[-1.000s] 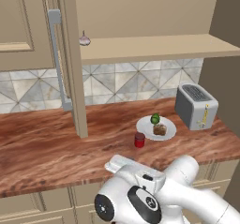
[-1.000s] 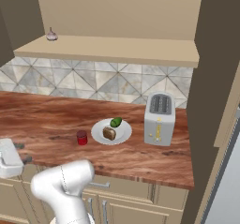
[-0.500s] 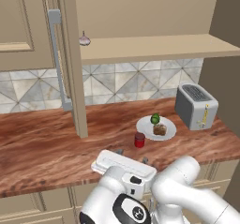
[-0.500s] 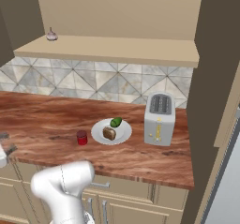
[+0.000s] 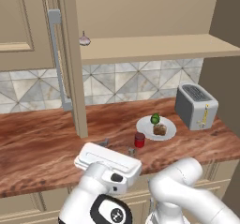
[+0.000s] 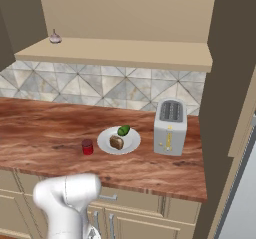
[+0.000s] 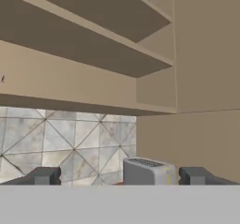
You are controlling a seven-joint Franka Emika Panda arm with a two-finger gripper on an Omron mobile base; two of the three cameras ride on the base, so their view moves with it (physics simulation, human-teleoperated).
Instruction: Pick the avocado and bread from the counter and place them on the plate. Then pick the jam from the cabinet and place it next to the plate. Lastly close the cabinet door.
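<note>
Jam in its small red jar stands upright on the counter in our left base view, just beside the near left edge of the white plate. On that plate we see the avocado at the back and the bread in front of it, the 2 touching or nearly so. The grey toaster sits to the right of the plate, apart from it. The cabinet door stands open, its long grey bar handle facing us, and a pale garlic bulb rests on the cabinet shelf. Our gripper is low over the near counter edge, left of the jam, its 2 tips apart with nothing between them.

From the right base view we see the jam left of the plate, close to its rim, with the bread and avocado on the plate and the toaster to the right. The garlic bulb lies at the far left of the shelf.

In the hand view our 2 dark fingertips stand wide apart, empty, with the toaster between them in the distance, tiled wall to its left and cabinet shelves above.
</note>
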